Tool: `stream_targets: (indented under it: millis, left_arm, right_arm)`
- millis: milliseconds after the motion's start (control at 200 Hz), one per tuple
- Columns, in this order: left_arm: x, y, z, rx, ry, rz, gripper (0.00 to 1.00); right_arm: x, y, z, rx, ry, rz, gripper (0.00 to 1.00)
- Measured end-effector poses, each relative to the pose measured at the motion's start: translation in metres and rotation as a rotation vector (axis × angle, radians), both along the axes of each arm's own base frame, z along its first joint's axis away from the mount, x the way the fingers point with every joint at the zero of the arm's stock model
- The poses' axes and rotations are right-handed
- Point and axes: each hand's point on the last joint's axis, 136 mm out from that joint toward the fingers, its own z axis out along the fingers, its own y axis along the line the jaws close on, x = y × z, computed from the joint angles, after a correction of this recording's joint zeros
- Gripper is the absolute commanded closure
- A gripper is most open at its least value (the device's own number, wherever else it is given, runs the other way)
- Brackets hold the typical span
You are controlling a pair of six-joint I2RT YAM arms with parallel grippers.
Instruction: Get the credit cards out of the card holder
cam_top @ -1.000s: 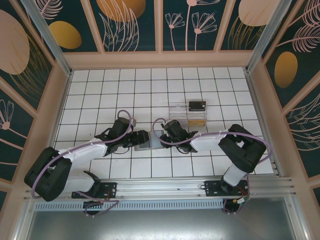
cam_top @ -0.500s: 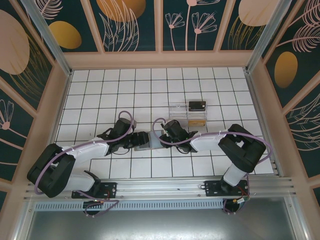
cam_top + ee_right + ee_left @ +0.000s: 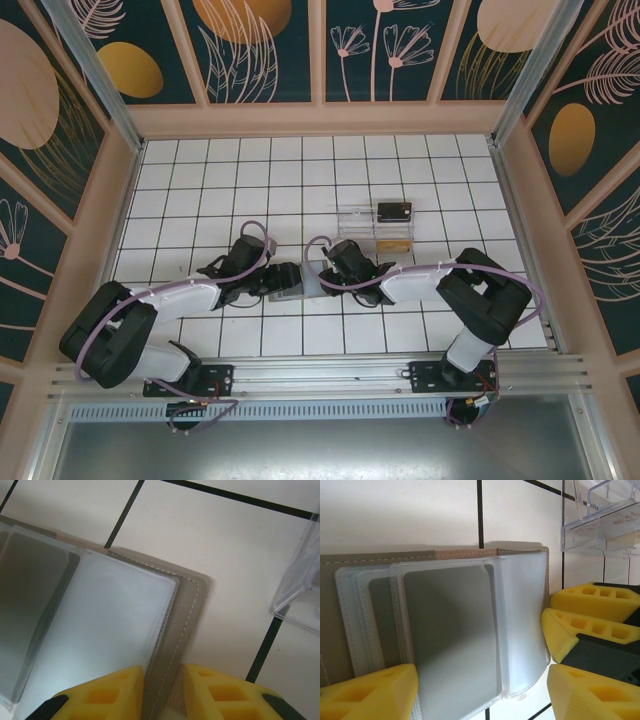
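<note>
The left gripper [image 3: 481, 680] is seen spread wide, its two yellow fingers set apart on either side of the opened card holder [image 3: 186, 605], with nothing pinched between them. In the left wrist view the clear plastic sleeves [image 3: 520, 620] of the holder are laid out between those fingers, and the sleeves look empty, with the grey of the holder seen through the clear plastic. The right gripper [image 3: 164, 672] is drawn nearly together, and the stitched grey fabric border of the holder is seen running into the narrow gap between its fingers, so that edge appears to be pinched. From the left wrist view the right gripper's fingers are seen at 3 o'clock of the sleeves, touching the holder's outer edge. In the top view the holder is found lying flat on the white tiled table [image 3: 200, 170], between the two grippers, the left one reaching in from 9 o'clock and the right one from 3 o'clock. A clear tray [image 3: 355, 222] is placed near the holder at about 2 o'clock, apart from it. At the tray's 3 o'clock end a dark card [image 3: 395, 211] is seen on the 12 o'clock side and a tan-gold card [image 3: 393, 243] on the 6 o'clock side.
</note>
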Motion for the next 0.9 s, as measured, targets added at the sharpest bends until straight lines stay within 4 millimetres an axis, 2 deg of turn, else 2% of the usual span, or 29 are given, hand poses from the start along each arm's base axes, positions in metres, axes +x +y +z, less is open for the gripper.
stream_targets:
  millis: [210, 470, 901]
  left_arm:
    - [0.0, 0.0, 0.002, -0.002, -0.004, 0.0, 0.28]
    - [-0.001, 0.011, 0.006, 0.039, -0.018, 0.035, 0.28]
    - [-0.003, 0.012, -0.003, 0.053, 0.01, 0.031, 0.29]
  right_arm:
    - [0.0, 0.0, 0.0, 0.0, 0.0, 0.0, 0.7]
    - [0.0, 0.0, 0.0, 0.0, 0.0, 0.0, 0.7]
    - [0.0, 0.0, 0.0, 0.001, 0.0, 0.0, 0.7]
